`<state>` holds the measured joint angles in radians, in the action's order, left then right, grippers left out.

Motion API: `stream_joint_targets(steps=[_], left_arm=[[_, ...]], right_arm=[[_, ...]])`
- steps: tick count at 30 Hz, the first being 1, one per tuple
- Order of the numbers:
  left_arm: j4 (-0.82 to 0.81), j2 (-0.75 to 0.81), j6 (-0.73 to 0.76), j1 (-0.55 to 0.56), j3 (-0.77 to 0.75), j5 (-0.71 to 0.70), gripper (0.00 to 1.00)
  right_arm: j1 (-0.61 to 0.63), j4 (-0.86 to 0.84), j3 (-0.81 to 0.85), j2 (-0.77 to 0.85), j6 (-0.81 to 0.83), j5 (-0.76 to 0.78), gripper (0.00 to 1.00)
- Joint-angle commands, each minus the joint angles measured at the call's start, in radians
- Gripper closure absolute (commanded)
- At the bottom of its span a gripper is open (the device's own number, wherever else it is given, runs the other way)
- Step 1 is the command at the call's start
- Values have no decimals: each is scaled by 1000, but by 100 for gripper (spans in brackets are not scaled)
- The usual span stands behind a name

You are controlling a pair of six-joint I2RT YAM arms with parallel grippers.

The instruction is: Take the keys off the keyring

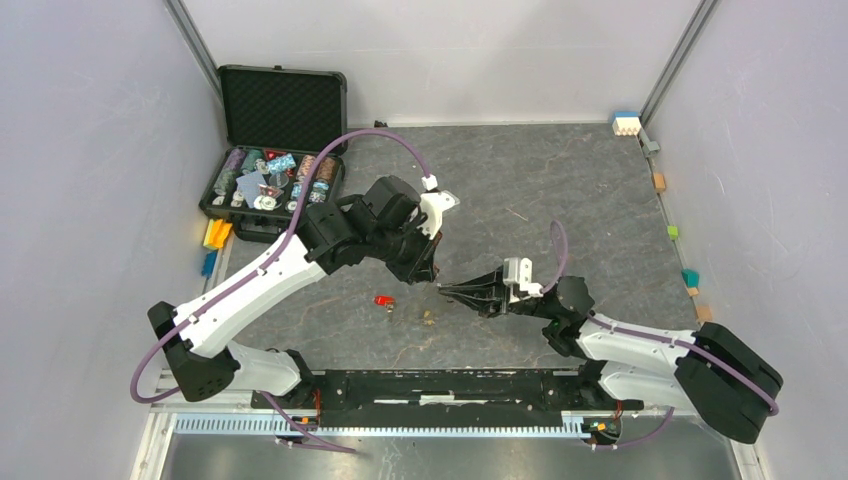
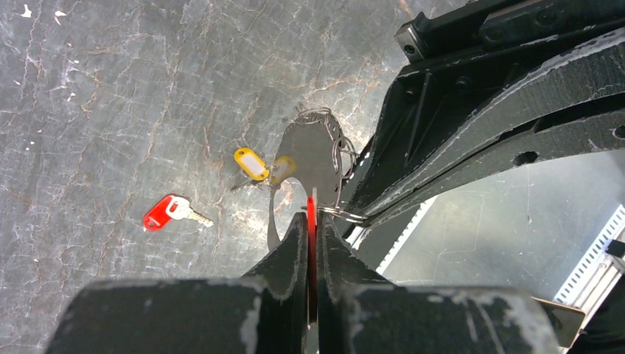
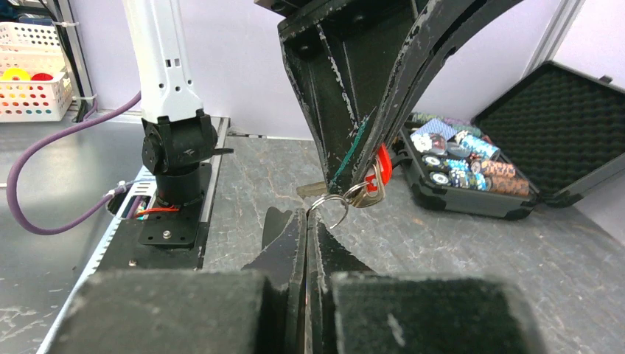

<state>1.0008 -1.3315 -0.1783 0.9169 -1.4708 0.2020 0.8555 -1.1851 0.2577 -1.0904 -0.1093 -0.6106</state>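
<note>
My left gripper [image 1: 430, 270] is shut on the red head of a key [image 2: 311, 214], edge-on between its jaws; the red head also shows in the right wrist view [image 3: 382, 166]. My right gripper [image 1: 447, 290] meets it tip to tip and is shut on a silver ring [image 3: 329, 206] of the keyring. In the left wrist view a grey strap-like piece [image 2: 309, 151] with thin silver rings [image 2: 340, 144] lies just beyond the jaws. A loose red key [image 2: 166, 212] and a yellow-headed key [image 2: 250, 164] lie on the table; both show in the top view [image 1: 383, 300], [image 1: 428, 318].
An open black case of poker chips [image 1: 275, 180] stands at the back left, also in the right wrist view [image 3: 472, 181]. Coloured blocks [image 1: 215, 236] lie beside it, and more [image 1: 690, 276] along the right edge. The left arm's base [image 3: 177, 155] stands near the front edge.
</note>
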Motion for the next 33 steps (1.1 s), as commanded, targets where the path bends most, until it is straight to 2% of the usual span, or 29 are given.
stream_joint_targets(steps=[1,10,19,23,28,33], left_arm=[[-44,18,7,-3,-33,-21,98],[-44,14,6,-3,-26,-16,98],[-43,32,10,-3,-19,-27,98],[-44,27,9,-3,-23,-23,98],[-44,24,8,-3,-26,-19,98],[-41,26,10,-3,-24,-19,98]], right_arm=[[6,-148,-32,31,23,-56,100],[6,-210,-81,61,26,-43,100],[6,110,-29,85,155,-20,92],[6,165,-1,70,153,23,89],[6,127,16,29,111,74,80],[5,-33,-11,2,33,63,75]])
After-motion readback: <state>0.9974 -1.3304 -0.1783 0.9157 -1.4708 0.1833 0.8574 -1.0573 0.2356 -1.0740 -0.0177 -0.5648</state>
